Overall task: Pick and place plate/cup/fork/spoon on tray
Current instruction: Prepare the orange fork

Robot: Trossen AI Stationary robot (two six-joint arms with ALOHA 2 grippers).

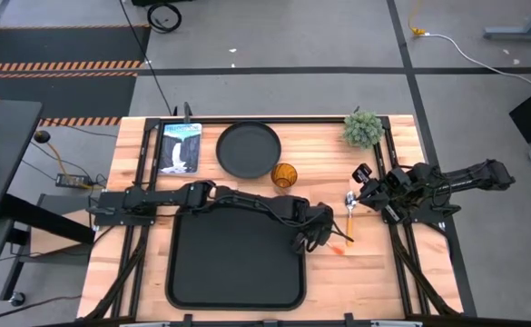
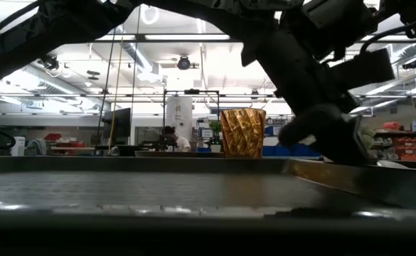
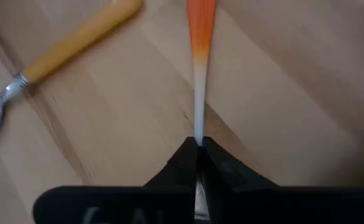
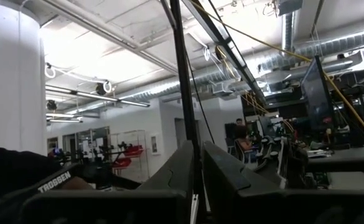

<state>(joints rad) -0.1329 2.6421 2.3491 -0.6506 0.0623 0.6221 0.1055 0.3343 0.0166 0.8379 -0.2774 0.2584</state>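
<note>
My left gripper (image 1: 312, 234) is shut on the fork just past the tray's right edge; the fork's orange handle (image 1: 339, 240) sticks out toward the table's right. The spoon (image 1: 349, 211) lies on the wood beside it, silver bowl toward the far edge; it also shows in the left wrist view (image 3: 76, 40). The black tray (image 1: 183, 272) lies at the near middle. The round black plate (image 1: 248, 150) and the amber cup (image 1: 284, 175) stand on the wood behind the tray. My right gripper (image 1: 363, 184) is shut and empty, right of the spoon's bowl. My left gripper pinches the fork's slim silver neck (image 3: 198, 127) between its two fingers. The fingers lie along the fork, and the orange handle (image 3: 201, 25) runs straight out away from them. The fork's head is hidden between the fingers. Whether the fork is clear of the table I cannot tell.
A small potted plant (image 1: 362, 128) stands at the far right corner and a picture card (image 1: 180, 147) at the far left. The cup (image 2: 242, 133) shows beyond the tray's rim (image 2: 208, 178) in the low view. Bare wood lies right of the tray.
</note>
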